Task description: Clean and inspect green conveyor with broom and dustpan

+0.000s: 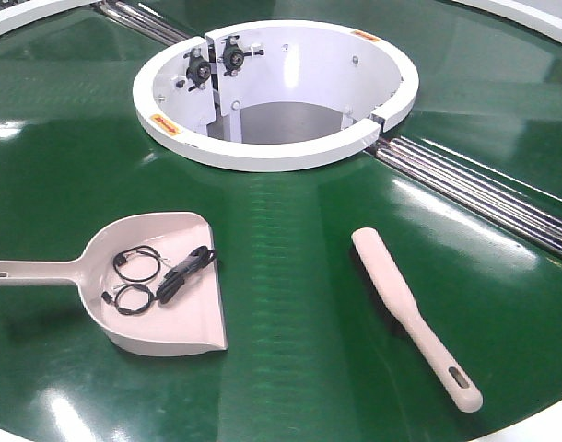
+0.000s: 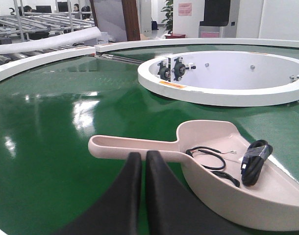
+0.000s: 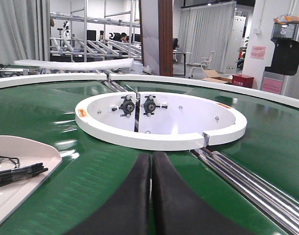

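Observation:
The green conveyor (image 1: 290, 230) fills the front view. On its left lies the pale dustpan (image 1: 196, 318), handle pointing left, with black cables (image 1: 184, 273) inside. To the right rests the broom (image 1: 405, 308), back upward, slotted handle end nearest; its bristles are hidden. Neither gripper shows in the front view. In the left wrist view my left gripper (image 2: 142, 155) is shut, tips just short of the dustpan handle (image 2: 125, 145), nothing between them. The right gripper (image 3: 151, 156) is shut and empty over the belt, with the dustpan's corner (image 3: 22, 152) to its left.
A white ring-shaped hub (image 1: 263, 152) with bearing blocks stands at the belt's centre. Silver roller strips (image 1: 484, 189) run from it toward the right edge and show beside the right gripper (image 3: 247, 181). A white outer rim (image 2: 41, 58) borders the belt.

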Robot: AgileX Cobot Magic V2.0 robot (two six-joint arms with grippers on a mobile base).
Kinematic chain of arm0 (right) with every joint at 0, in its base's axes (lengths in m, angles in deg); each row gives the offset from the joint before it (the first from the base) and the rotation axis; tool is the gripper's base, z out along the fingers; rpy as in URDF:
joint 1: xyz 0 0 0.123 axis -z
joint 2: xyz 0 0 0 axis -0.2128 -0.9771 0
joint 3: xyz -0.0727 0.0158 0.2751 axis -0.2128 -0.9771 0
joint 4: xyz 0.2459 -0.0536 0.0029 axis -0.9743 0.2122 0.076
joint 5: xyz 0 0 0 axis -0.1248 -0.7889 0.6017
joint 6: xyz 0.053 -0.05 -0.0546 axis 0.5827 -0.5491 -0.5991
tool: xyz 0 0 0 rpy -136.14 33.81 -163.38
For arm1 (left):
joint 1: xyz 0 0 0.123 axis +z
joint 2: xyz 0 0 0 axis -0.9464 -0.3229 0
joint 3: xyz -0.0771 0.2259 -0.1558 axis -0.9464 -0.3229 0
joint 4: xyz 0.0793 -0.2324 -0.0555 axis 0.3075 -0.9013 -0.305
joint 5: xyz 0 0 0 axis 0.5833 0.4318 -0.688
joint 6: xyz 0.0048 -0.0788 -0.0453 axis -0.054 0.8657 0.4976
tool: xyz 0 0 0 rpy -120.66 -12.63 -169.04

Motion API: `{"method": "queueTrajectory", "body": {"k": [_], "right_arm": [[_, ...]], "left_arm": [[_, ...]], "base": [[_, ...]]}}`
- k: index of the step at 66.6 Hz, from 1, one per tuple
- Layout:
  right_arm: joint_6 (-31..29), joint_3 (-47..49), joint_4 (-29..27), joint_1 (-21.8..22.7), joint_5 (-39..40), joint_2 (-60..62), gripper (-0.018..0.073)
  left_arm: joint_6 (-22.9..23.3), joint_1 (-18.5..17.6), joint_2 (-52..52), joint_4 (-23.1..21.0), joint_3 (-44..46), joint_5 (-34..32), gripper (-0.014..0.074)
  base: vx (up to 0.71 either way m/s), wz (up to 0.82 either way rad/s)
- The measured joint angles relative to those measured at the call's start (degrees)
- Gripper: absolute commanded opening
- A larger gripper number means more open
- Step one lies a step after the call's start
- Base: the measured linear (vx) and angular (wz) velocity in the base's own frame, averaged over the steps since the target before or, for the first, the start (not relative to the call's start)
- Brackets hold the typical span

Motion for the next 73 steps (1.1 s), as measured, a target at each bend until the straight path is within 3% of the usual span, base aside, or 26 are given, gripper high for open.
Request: {"method": "queueTrajectory", "body": {"k": [49, 54, 67, 73], "right_arm": [[0.0, 0.0, -0.1, 0.3, 0.0, 0.0, -0.0008], [-0.2, 0.0, -1.1, 2.6, 0.0, 0.0, -0.0008], [-2.6, -0.9, -10.1, 15.7, 0.7, 0.0, -0.0008], [-4.1, -4.0, -12.3, 19.2, 2.8, 0.0, -0.0008]], "left_arm": [[0.0, 0.0, 0.0, 0.0, 0.0, 0.0, -0.0006], [0.0, 0.0, 0.0, 0.0, 0.0, 0.0, -0.0006], [0.0, 0.0, 0.0, 0.0, 0.0, 0.0, -0.0006], [0.0, 0.0, 0.0, 0.0, 0.0, 0.0, -0.0006]], "base": [[0.00, 0.00], [0.00, 0.00], [0.00, 0.00], [0.00, 0.00]]}}
